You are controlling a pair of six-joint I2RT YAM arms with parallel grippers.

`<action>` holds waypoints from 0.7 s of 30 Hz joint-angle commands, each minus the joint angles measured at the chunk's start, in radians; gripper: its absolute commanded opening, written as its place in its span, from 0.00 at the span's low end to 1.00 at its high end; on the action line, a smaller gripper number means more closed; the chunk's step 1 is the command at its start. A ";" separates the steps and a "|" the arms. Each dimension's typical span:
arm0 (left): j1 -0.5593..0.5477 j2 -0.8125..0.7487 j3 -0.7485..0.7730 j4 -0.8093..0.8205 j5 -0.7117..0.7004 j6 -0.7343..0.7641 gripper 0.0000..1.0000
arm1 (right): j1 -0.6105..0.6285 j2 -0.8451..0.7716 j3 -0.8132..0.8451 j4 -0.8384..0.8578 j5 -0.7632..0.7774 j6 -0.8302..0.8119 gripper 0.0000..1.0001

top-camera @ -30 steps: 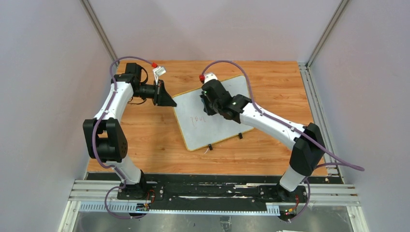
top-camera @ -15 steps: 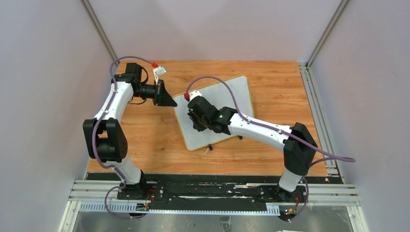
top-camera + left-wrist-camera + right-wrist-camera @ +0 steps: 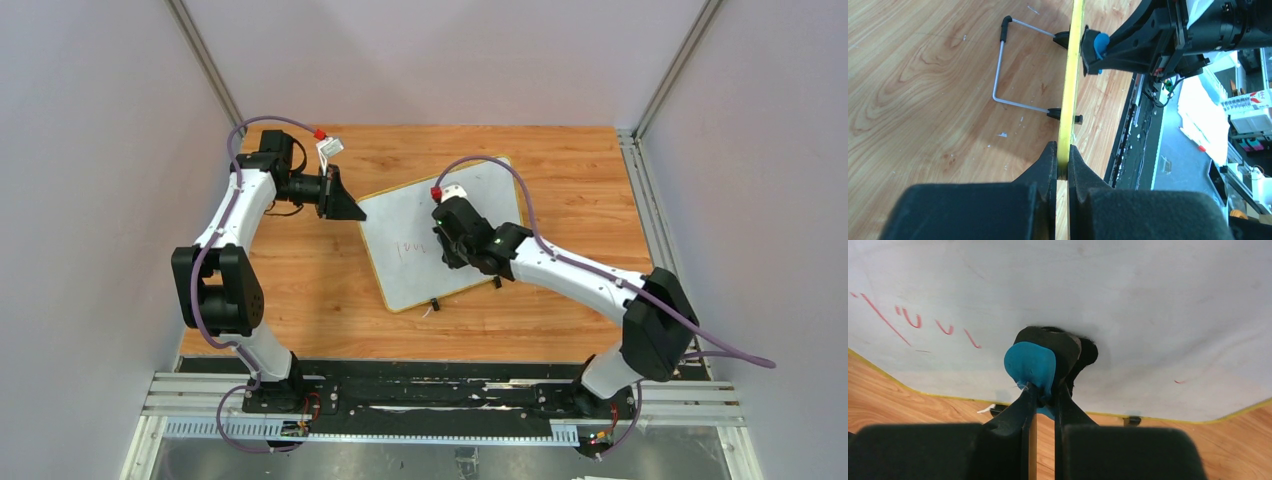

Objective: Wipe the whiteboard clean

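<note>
The whiteboard point(image 3: 420, 240) lies tilted on the wooden table, white with a thin yellow rim and two black clips on its near edge. Red marks point(image 3: 411, 247) remain on its left part; they also show in the right wrist view point(image 3: 913, 320). My left gripper point(image 3: 352, 212) is shut on the board's left corner; in the left wrist view its jaws pinch the yellow rim point(image 3: 1068, 100). My right gripper point(image 3: 450, 245) is shut on the blue and black eraser point(image 3: 1040, 362), which presses on the board's middle, right of the marks.
A thin wire stand point(image 3: 1008, 65) with black feet shows under the board's edge. Metal frame posts point(image 3: 205, 60) stand at the back corners. A black rail point(image 3: 420, 395) runs along the near edge by the arm bases.
My right gripper swept the eraser left across the board, then back right toward the middle. Red marks stay on the left. The left gripper has not moved.
</note>
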 commanded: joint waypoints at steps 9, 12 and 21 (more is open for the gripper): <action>-0.026 -0.011 0.000 -0.031 -0.071 0.054 0.00 | 0.190 0.268 0.302 -0.032 -0.077 -0.025 0.01; -0.026 -0.013 -0.001 -0.031 -0.070 0.054 0.00 | 0.193 0.268 0.298 -0.035 -0.070 -0.024 0.01; -0.027 -0.014 -0.001 -0.031 -0.069 0.052 0.00 | 0.082 0.131 0.139 -0.042 0.019 0.006 0.01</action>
